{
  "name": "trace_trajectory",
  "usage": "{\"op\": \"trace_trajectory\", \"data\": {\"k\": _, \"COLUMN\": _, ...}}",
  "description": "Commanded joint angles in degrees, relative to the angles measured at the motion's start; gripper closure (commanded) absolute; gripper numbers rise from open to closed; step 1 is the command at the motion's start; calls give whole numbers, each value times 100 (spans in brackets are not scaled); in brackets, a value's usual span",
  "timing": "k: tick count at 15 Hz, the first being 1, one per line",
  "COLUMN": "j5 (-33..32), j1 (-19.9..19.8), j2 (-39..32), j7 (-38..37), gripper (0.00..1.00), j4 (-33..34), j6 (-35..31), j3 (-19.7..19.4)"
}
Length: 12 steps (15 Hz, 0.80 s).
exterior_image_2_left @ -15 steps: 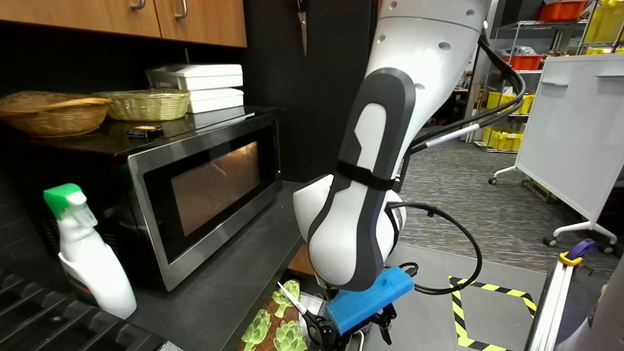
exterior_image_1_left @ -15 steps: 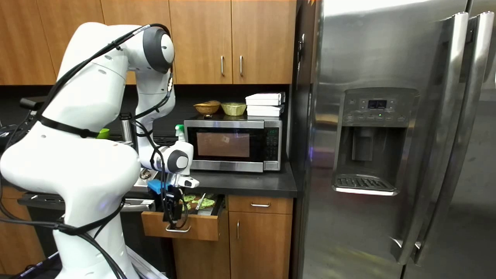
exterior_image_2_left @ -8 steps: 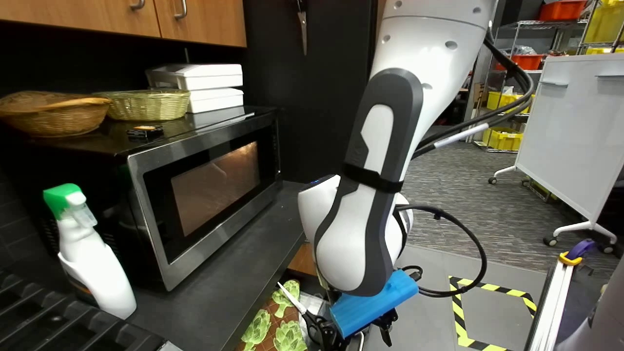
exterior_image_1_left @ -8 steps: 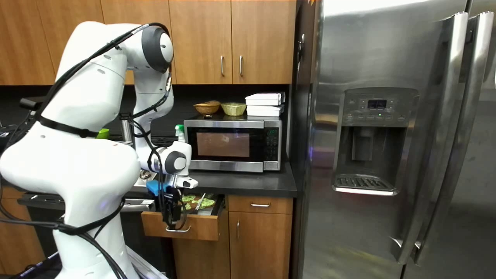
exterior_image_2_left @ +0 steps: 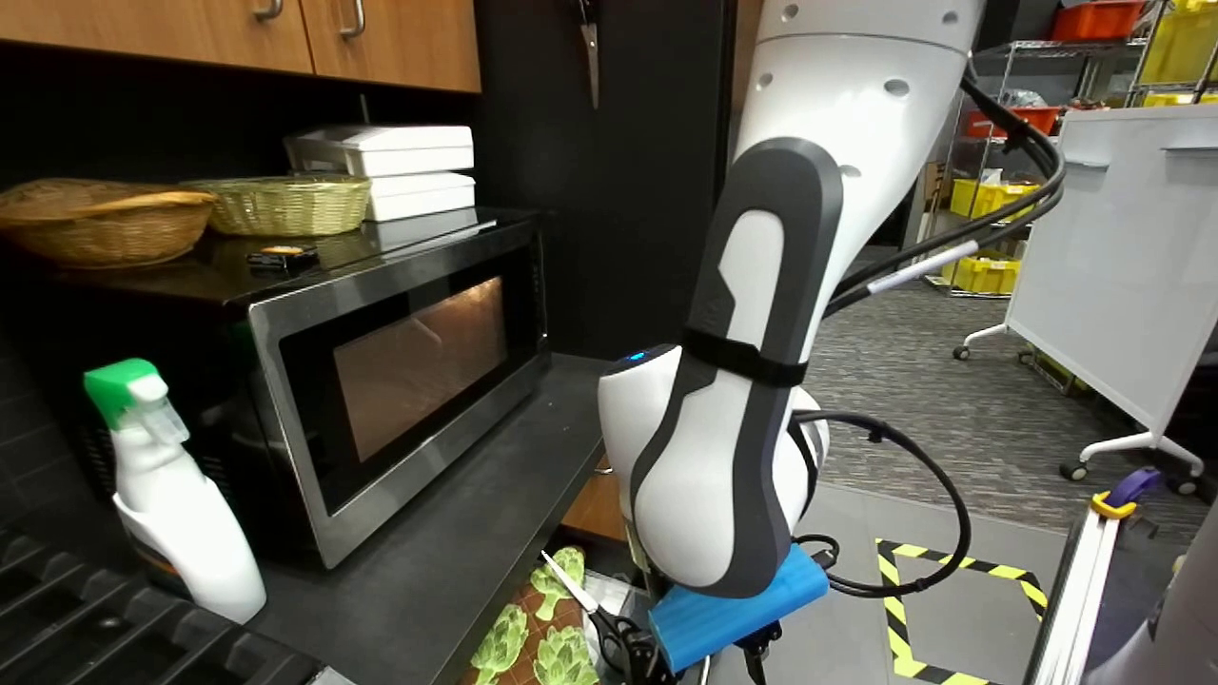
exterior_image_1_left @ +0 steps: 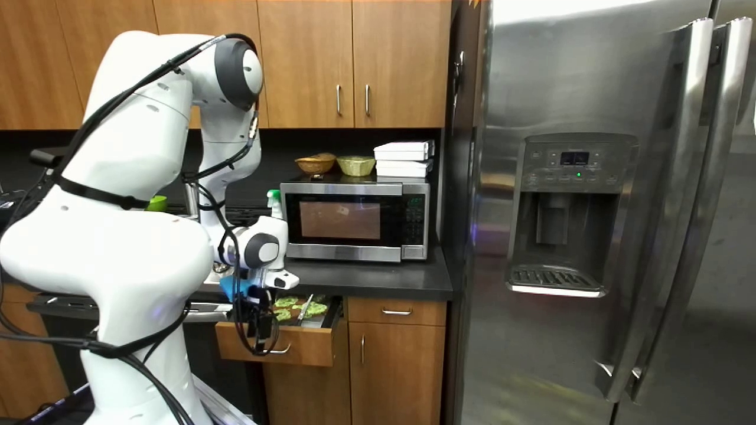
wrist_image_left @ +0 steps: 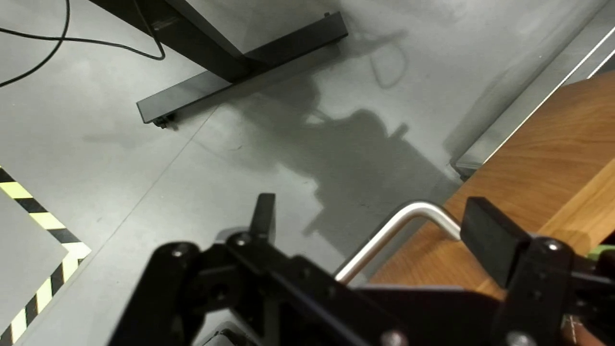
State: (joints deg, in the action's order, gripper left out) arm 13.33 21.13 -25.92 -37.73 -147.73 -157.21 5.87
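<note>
At lower right of the wrist view, the handle (wrist_image_left: 384, 237) of the pulled-out drawer (exterior_image_1_left: 310, 348) is framed between the widely parted jaws of the tool (wrist_image_left: 372, 223); contact cannot be confirmed. Alignment is judged in hand; a grip would need the jaws narrowed.

Had decent room over the smooth grey floor (wrist_image_left: 230, 187), but the brown wooden drawer front (wrist_image_left: 538, 163) blocked the other side. Bent silver metal handle (wrist_image_left: 418, 208) showed across the gap of the black two-fingered gripper (wrist_image_left: 378, 225); couldn't tell if they touched.
</note>
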Motion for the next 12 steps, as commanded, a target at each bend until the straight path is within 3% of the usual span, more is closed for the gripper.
{"op": "trace_trajectory", "data": {"k": 1, "j5": 278, "j1": 121, "j2": -340, "j7": -382, "gripper": 0, "j4": 692, "j6": -498, "j3": 262}}
{"op": "trace_trajectory", "data": {"k": 12, "j5": 162, "j1": 241, "j2": -471, "j7": -1122, "gripper": 0, "j4": 895, "j6": -446, "j3": 185}}
